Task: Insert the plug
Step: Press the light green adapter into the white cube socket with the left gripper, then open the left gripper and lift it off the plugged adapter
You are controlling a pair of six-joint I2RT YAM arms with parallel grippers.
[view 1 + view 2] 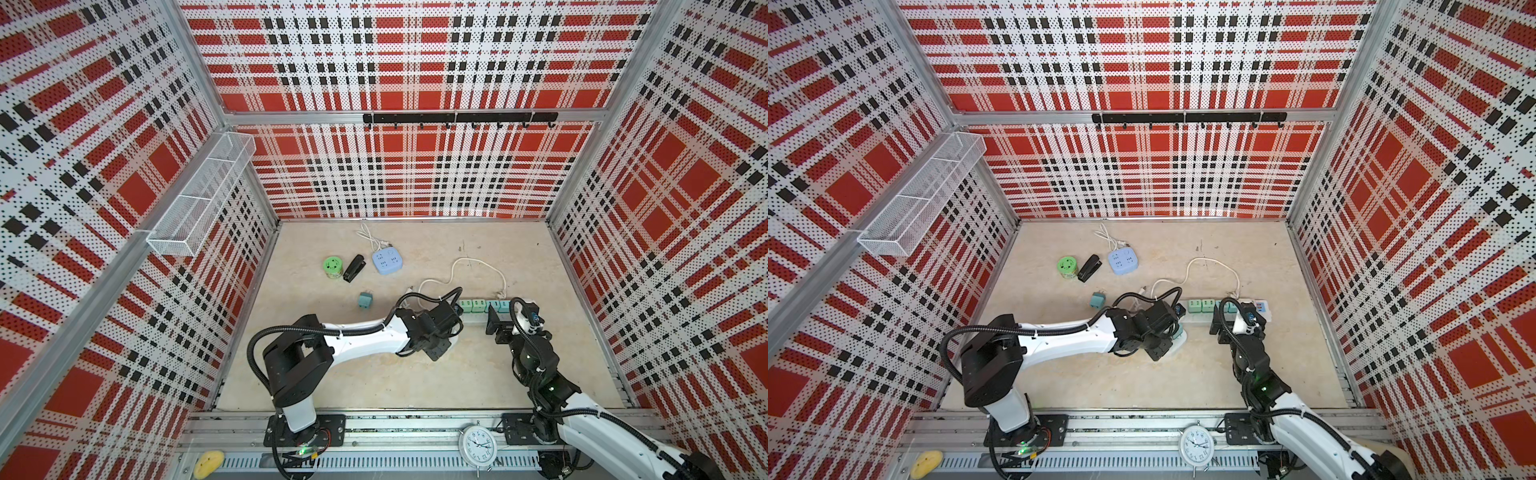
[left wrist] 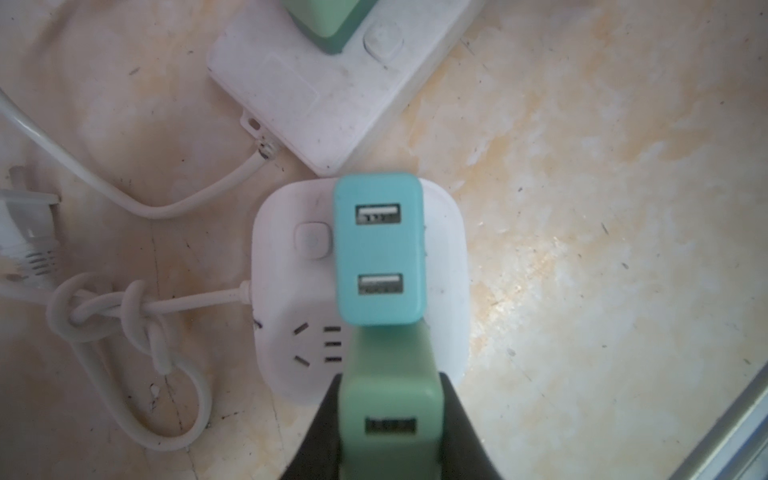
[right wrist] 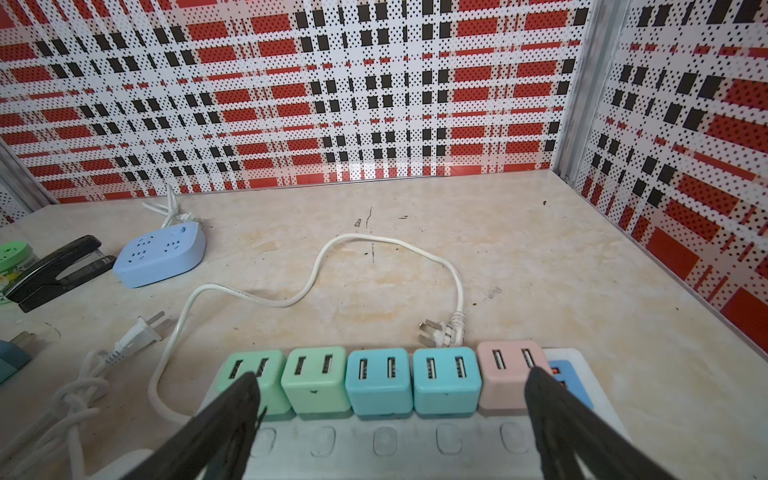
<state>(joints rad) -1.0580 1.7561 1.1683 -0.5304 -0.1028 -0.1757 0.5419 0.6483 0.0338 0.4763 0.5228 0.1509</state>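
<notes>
My left gripper (image 2: pixel 390 380) is shut on a green plug (image 2: pixel 388 409), its black jaws pressed against both sides. The plug hangs just above a white square socket (image 2: pixel 282 257), close to its free outlet holes (image 2: pixel 320 345). A blue plug (image 2: pixel 379 253) sits in that socket's other outlet. In a top view the socket (image 1: pixel 1181 343) peeks out under the left wrist. My right gripper (image 3: pixel 392 376) is open and holds nothing. It hovers over a long white power strip (image 3: pixel 374 453) that carries two green plugs, two blue plugs and a pink one.
A loose teal plug (image 1: pixel 365 300) lies behind the left arm. Behind it stand a green round can (image 1: pixel 332 267), a black stapler (image 1: pixel 354 268) and a blue socket (image 1: pixel 388 260). White cords (image 1: pixel 469 266) loop behind the strip. A clock (image 1: pixel 478 444) sits on the front rail.
</notes>
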